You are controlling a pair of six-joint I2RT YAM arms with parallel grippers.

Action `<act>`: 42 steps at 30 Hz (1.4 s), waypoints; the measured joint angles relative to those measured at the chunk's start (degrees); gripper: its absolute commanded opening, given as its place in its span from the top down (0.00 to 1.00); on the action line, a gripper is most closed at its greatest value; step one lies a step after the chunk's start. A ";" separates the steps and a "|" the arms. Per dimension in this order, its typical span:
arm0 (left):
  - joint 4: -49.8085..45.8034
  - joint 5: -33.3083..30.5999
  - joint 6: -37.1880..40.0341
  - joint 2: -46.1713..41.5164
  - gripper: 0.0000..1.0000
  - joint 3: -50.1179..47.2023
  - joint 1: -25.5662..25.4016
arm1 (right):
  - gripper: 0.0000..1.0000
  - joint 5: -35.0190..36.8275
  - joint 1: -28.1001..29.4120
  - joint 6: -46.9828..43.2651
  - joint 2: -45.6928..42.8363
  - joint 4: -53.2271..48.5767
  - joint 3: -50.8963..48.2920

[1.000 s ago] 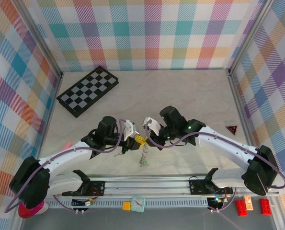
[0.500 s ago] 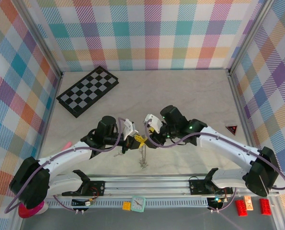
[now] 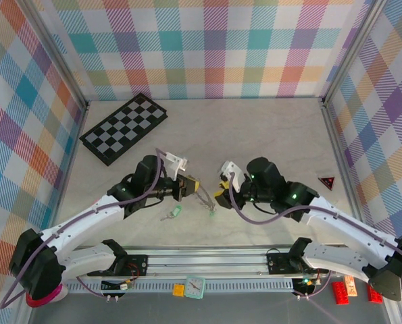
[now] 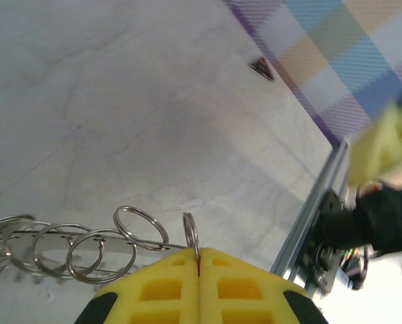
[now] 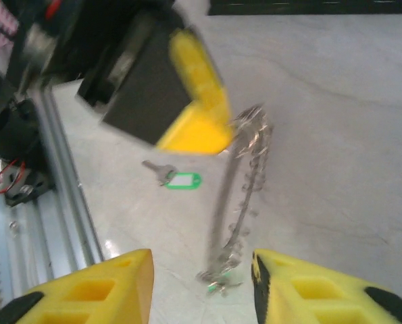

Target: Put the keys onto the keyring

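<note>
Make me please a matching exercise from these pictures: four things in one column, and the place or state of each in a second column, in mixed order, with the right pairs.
Things:
1. left gripper
2. right gripper
3. loose key with the green tag
4. chessboard

Place or state:
A. lying on the table, apart from the ring
B. open, holding nothing
C. at the far left corner of the table
D. shut on the keyring, which hangs from it

Pairs: 1-D, 2-B, 3-A, 4-C
</note>
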 measured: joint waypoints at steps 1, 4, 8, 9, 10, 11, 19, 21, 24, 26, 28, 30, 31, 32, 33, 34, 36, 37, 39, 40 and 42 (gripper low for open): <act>-2.67 -1.49 -2.40 0.35 1.00 1.88 -0.22 | 0.67 -1.29 0.83 0.28 -0.22 2.43 -2.16; -9.01 -5.16 -10.21 1.40 1.00 7.02 -0.76 | 0.70 -3.98 2.62 0.96 1.29 8.92 -6.97; -16.00 -8.04 -20.13 2.56 1.00 11.45 -0.92 | 0.74 -6.56 3.45 1.18 5.95 18.67 -11.10; -17.90 -8.50 -22.82 3.15 1.00 12.66 -0.96 | 0.75 -6.67 3.45 1.16 7.15 21.31 -11.98; -19.71 -8.85 -25.22 3.87 1.00 13.84 -1.11 | 0.75 -6.62 3.45 1.16 8.35 24.06 -12.81; -21.03 -9.07 -27.04 4.46 1.00 14.75 -1.31 | 0.75 -6.45 3.48 1.11 9.22 26.27 -13.42; -32.65 -8.76 -39.93 9.75 1.00 22.86 -2.40 | 0.77 -1.44 3.48 -3.72 16.63 42.84 -14.97; -35.10 -8.37 -42.42 10.51 1.00 24.00 -2.40 | 0.78 -0.02 3.45 -5.81 17.73 45.51 -15.15; -38.47 -7.37 -45.94 11.87 1.00 25.11 -2.40 | 0.78 2.03 3.48 -9.29 18.73 49.96 -16.70; -39.82 -6.51 -48.00 12.85 1.00 25.49 -2.43 | 0.78 2.73 3.45 -11.17 19.32 52.28 -17.88; -40.39 -5.86 -49.96 13.38 1.00 25.49 -2.40 | 0.79 2.78 3.45 -12.63 19.87 54.53 -19.04; -40.39 -5.22 -51.65 13.53 1.00 25.49 -2.40 | 0.79 2.49 3.45 -13.46 20.31 56.72 -19.98; -40.37 -4.81 -52.50 13.53 1.00 25.51 -2.40 | 0.79 2.36 3.45 -13.77 20.46 57.77 -20.41; -40.35 -4.50 -53.02 13.53 1.00 25.51 -2.43 | 0.79 2.36 3.45 -13.97 20.50 58.47 -20.70; -40.35 -4.22 -53.75 13.55 1.00 25.51 -2.43 | 0.79 2.36 3.45 -14.12 20.55 59.49 -21.00; -40.35 -3.89 -54.29 13.55 1.00 25.51 -2.43 | 0.79 2.38 3.45 -14.25 20.55 60.52 -21.31; -40.33 -3.41 -55.41 13.53 1.00 25.51 -2.40 | 0.79 2.38 3.45 -14.36 20.59 62.31 -21.68; -40.30 -3.23 -55.87 13.55 1.00 25.51 -2.43 | 0.79 2.38 3.45 -14.36 20.65 63.14 -21.75; -40.22 -2.93 -56.89 13.53 1.00 25.51 -2.43 | 0.78 2.38 3.45 -14.34 20.87 64.48 -21.79; -40.22 -2.84 -57.31 13.53 1.00 25.51 -2.40 | 0.77 2.32 3.45 -14.34 21.00 65.07 -21.79; -40.22 -2.82 -58.05 13.53 1.00 25.51 -2.40 | 0.77 2.05 3.45 -14.32 21.35 65.92 -21.79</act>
